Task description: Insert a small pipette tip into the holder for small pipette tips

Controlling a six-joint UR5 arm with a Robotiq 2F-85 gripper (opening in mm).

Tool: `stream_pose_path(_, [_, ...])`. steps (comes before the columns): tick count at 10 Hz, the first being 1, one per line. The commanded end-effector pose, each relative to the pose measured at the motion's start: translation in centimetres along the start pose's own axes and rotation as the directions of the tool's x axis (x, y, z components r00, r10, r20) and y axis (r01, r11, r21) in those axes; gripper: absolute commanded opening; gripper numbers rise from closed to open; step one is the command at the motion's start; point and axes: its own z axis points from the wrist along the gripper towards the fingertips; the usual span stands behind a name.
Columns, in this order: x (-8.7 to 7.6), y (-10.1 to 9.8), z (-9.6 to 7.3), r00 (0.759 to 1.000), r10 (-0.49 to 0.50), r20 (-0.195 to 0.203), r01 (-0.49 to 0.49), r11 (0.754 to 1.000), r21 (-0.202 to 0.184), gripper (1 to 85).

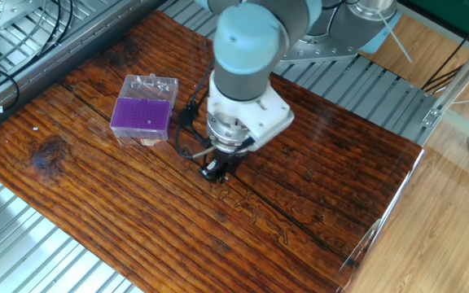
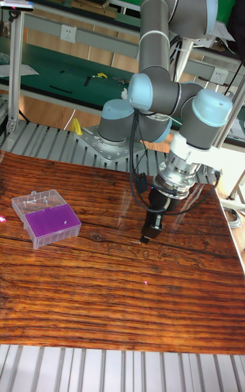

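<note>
The near part of the dark, grooved wooden tabletop (image 2: 102, 310) is bare planking. Farther in, the black two-finger claw (image 2: 147, 234) hangs tip-down, its end at or just above the wood, with a small pale sliver (image 2: 134, 243) lying on the boards just beside it in the tall fixed view. That sliver may be the small pipette tip, but it is too small to tell. From the fixed view the claw (image 1: 212, 170) is mostly hidden under the arm's wrist. Whether its fingers are spread, pressed together or pinching something cannot be told from either view. Judging by its low, slightly tilted pose, the arm is working at a pick from the surface, reaching steeply so the fingers can get around something thin lying flat.

Above the claw is the grey and pale-blue jointed robot arm (image 2: 178, 103), folded over the work area, with a black cable (image 1: 187, 138) looping at the wrist.

Well apart from the claw, toward the far left of the wood, is the small clear plastic box with the square purple hole-dotted top plate (image 1: 142, 115), the holder for small pipette tips. It sits flat with its hinged clear lid (image 1: 151, 86) thrown back, so the hole grid is exposed from above. A white tip stands in the grid and more lie in the open lid, but the claw is still down at the wood, so I judge the insertion is not yet done.
</note>
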Motion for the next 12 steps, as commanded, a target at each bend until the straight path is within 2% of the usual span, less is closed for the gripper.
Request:
stream_pose_path(1, [-1.4, 0.0, 0.9, 0.999, -0.016, 0.032, 0.016, 1.0, 0.009, 34.0])
stream_pose_path(2, [-1.1, 0.0, 1.4, 0.999, -0.032, 0.022, 0.032, 0.999, 0.006, 34.0])
stream_pose_path(4, [-1.2, 0.0, 1.0, 0.998, -0.058, 0.023, 0.058, 0.998, 0.002, 33.7])
stream_pose_path(5, [-1.2, 0.4, 0.9, 0.998, -0.062, 0.026, 0.063, 0.998, -0.014, 33.7])
stream_pose_path(6, [-0.7, 0.2, 1.2, 0.998, -0.065, 0.01, 0.065, 0.998, -0.006, 33.0])
stream_pose_path(7, [0.0, 0.0, 1.5, 0.997, -0.072, -0.012, 0.072, 0.997, -0.002, 28.7])
stream_pose_path(9, [0.2, 0.3, 1.4, 0.996, -0.086, -0.014, 0.086, 0.996, -0.012, 23.3])
stream_pose_path(10, [0.3, 0.1, 1.5, 0.996, -0.086, -0.016, 0.086, 0.996, -0.005, 20.3])
stream_pose_path(12, [-0.2, -0.9, 1.5, 0.992, -0.125, -0.001, 0.125, 0.992, 0.034, 26.3])
